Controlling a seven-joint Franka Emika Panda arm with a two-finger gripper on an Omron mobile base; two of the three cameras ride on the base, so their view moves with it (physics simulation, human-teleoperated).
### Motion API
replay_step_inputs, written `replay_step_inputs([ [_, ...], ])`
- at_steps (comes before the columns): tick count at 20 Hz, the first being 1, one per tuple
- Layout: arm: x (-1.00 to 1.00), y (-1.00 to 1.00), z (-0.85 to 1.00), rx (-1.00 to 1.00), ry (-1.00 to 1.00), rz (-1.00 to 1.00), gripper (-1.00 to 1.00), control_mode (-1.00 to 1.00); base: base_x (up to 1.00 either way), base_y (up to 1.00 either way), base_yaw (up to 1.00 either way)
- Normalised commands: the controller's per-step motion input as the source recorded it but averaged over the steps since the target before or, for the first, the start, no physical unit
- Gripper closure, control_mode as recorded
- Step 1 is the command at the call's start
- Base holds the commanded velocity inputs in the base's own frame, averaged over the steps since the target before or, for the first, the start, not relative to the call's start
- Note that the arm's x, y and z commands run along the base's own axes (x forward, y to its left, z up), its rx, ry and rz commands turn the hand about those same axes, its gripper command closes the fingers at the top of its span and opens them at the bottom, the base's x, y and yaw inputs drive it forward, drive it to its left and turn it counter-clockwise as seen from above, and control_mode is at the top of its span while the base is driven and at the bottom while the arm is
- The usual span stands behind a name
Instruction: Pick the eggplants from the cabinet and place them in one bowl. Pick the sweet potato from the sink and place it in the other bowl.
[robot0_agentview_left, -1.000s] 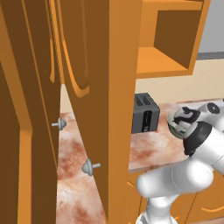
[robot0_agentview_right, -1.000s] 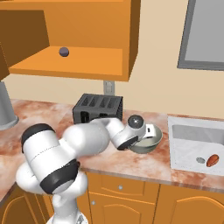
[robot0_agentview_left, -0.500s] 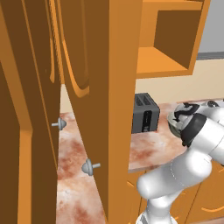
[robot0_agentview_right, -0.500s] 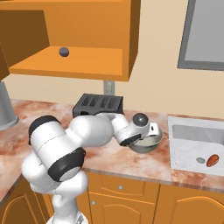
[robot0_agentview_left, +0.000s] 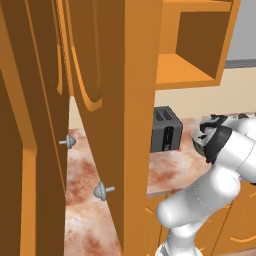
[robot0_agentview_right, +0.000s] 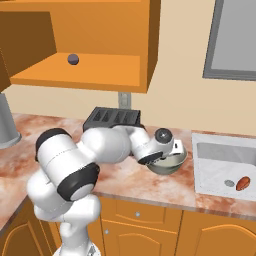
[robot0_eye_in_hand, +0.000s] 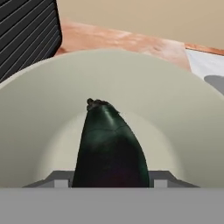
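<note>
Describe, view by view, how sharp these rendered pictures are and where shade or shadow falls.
Left base view: crisp; the near orange cabinet door looms large and blocks much of the scene.
Right base view: evenly lit, the cabinet's shelf recess darker on the left.
Hand view: the dark near-black eggplant looks soft-edged close up; the pale grey-green bowl is shaded darker towards its bottom.

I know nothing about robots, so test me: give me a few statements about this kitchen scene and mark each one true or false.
1. A dark, near-black eggplant sits inside the pale grey-green bowl. True.
2. The orange cabinet shelf holds a red bowl. False: it holds a small dark rounded object.
3. The reddish-orange sweet potato lies in the light grey sink. True.
4. The black toaster stands inside the sink. False: it stands on the counter.
</note>
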Motion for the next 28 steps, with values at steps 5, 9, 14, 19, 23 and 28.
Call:
replay_step_inputs([
  [5,0.09,-0.04,0.04,0.03,0.00,0.00,-1.00,-1.00,0.00,0.00,0.00],
  [9,0.08,0.00,0.12,0.03,0.00,0.00,-1.00,-1.00,0.00,0.00,0.00],
  [14,-0.07,0.19,0.53,0.01,-0.03,0.00,-1.00,-1.00,0.00,0.00,0.00],
  [19,-0.34,0.51,0.69,0.00,-0.04,0.00,-1.00,-1.00,0.00,0.00,0.00],
  [23,-0.49,0.72,0.65,-0.01,0.00,0.00,-1.00,-1.00,0.00,0.00,0.00],
  [28,-0.61,0.84,0.55,-0.07,0.01,0.02,-1.00,-1.00,0.00,0.00,0.00],
])
